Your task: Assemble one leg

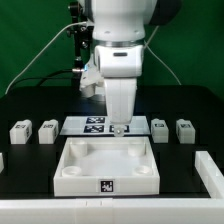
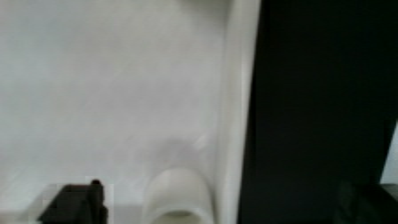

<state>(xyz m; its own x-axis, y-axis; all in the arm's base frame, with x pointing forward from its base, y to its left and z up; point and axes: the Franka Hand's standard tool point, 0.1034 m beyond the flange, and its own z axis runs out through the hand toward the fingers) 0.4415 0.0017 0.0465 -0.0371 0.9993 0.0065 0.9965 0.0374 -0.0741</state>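
- gripper [image 1: 120,127] hangs low at the far rim of the white tray [image 1: 72,182], just in front of the marker board [image 1: 92,124].
- claw looks spread. in the wrist view one dark finger [image 2: 71,205] sits far off to the side over white tray surface, with the tray's edge and dark table beside it and nothing pinched.
- that straddle suggests it is lined up to take the tray's wall, probably to position the tray first.
- nearest leg [image 1: 160,128] lies on the table just off the tray's far corner on the exterior view's right, with a second leg [image 1: 185,130] beside it.
- left pair of legs [image 1: 47,131] lies well apart on the other side. no leg is touched, so fitting one is not yet begun.
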